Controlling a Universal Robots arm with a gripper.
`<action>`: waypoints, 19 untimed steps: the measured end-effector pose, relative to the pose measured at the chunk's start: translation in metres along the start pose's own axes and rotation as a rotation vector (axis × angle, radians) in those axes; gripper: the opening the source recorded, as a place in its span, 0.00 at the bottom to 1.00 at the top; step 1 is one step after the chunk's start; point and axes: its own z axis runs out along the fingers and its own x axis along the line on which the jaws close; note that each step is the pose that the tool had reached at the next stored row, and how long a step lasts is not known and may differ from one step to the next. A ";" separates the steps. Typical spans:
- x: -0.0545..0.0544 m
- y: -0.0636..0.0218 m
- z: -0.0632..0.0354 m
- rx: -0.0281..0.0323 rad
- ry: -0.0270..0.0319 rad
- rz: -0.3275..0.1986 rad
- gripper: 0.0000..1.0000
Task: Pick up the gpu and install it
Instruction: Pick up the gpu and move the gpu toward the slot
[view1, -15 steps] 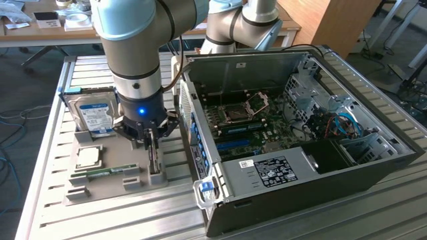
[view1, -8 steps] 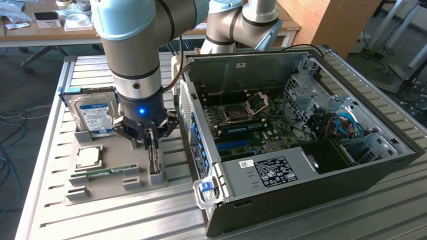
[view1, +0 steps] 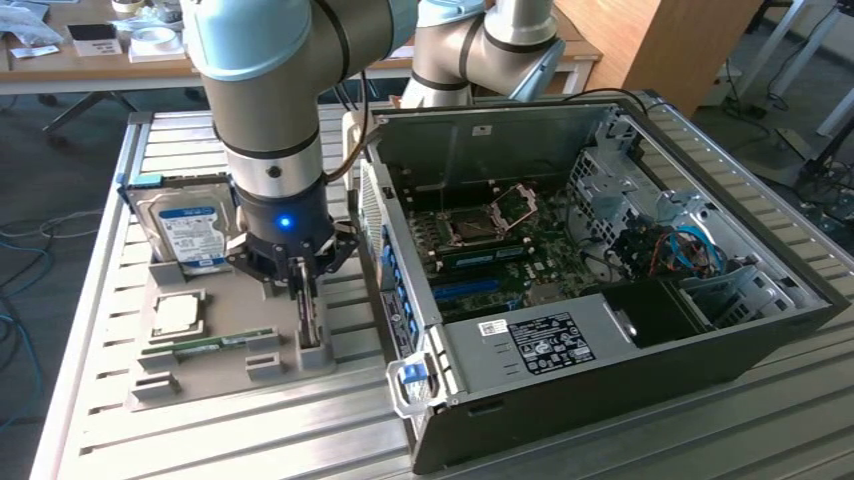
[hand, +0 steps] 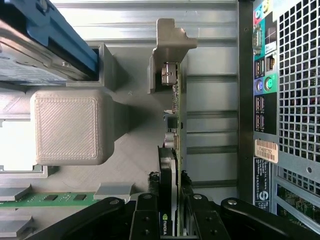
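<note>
Gripper (view1: 304, 272) clenched on the gpu (view1: 310, 312), 2 black fingers (hand: 145, 217) flat against the thin card's faces, left-centre of ext. view. Card stands on edge in a ribbed grey printed tray (view1: 227, 375), silver bracket (hand: 167, 45) at its far end, slim gaps each side. Beyond: 1 hard drive (view1: 187, 230), 1 green memory stick (view1: 200, 345), open black pc case (view1: 627, 370) just beside tray

Exterior view high, wide, wrist view close, sharing gpu (view1: 311, 308) (hand: 169, 165)

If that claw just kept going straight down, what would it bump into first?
The gpu: the gripper fingers seem to pinch this upright card from both sides, with the grey holder below it.
</note>
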 end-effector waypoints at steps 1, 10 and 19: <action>0.000 0.0000 0.0000 0.0001 0.0000 0.000 0.27; 0.000 0.0005 -0.0170 0.0018 0.0000 0.000 0.27; -0.001 0.0018 -0.0576 0.0026 -0.0001 0.000 0.27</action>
